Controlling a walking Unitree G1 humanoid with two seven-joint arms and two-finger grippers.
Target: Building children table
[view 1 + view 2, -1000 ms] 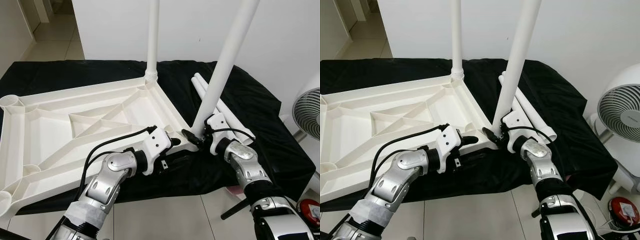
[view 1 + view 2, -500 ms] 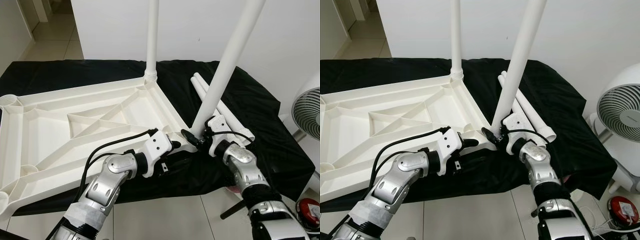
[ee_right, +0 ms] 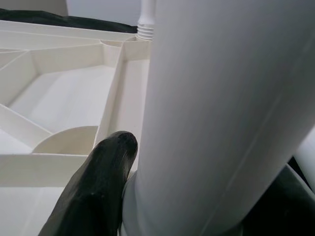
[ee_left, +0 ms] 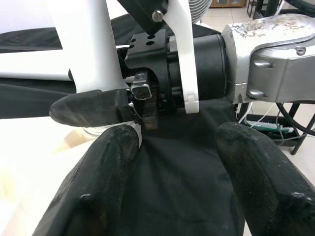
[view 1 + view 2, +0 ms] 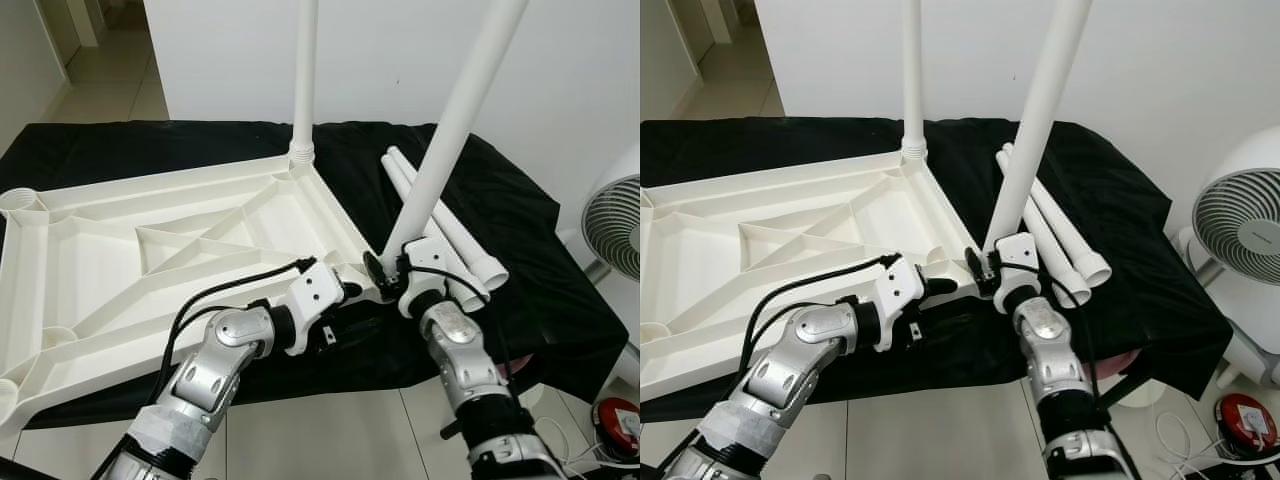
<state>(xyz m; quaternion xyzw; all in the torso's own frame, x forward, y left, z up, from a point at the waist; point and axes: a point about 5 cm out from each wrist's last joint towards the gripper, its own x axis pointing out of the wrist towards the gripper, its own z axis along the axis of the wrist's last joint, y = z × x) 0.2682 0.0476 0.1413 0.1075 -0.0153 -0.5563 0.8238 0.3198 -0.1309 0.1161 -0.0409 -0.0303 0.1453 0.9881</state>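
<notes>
The white table top (image 5: pixel 120 250) lies upside down on a black cloth. One white leg (image 5: pixel 305 80) stands upright in its far right corner. A second leg (image 5: pixel 450 120) leans to the right out of the near right corner, and my right gripper (image 5: pixel 385 266) is shut on its base. In the right wrist view one black finger (image 3: pixel 98 182) presses against that leg (image 3: pixel 221 123). My left gripper (image 5: pixel 352 303) stands open just left of that corner, its fingers (image 4: pixel 113 162) apart over the cloth and holding nothing.
Two loose white legs (image 5: pixel 445 225) lie on the cloth to the right of the table top. A white fan (image 5: pixel 615 215) stands at the far right, with a red object (image 5: pixel 620 420) on the tiled floor below it. A white wall rises close behind.
My right forearm has swung left and in under the corner while keeping hold of the tilted leg, which still leans to the right. The left gripper has hardly moved.
</notes>
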